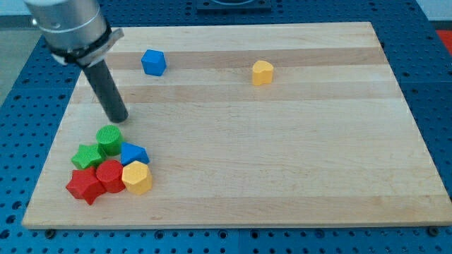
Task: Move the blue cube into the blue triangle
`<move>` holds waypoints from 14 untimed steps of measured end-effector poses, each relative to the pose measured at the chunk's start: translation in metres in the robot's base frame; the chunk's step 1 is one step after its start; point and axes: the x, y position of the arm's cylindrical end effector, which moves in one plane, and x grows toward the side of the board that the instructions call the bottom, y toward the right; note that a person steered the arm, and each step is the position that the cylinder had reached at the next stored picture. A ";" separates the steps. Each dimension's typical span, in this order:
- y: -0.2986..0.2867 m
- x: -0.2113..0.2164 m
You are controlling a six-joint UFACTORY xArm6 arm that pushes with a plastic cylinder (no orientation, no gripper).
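The blue cube (153, 62) sits near the view's top left of the wooden board (282, 155). The blue triangle (134, 153) lies in a cluster at the view's bottom left, touching other blocks. My tip (118, 118) rests on the board between them, below and left of the blue cube and just above the cluster. It touches neither blue block.
The cluster holds a green cylinder (109, 139), a green star (87, 156), a red star (84, 185), a red cylinder and a yellow hexagonal block (137, 177). A lone yellow block (262, 73) sits at the top centre.
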 end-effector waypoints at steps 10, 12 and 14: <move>0.042 -0.081; 0.042 -0.029; 0.042 -0.002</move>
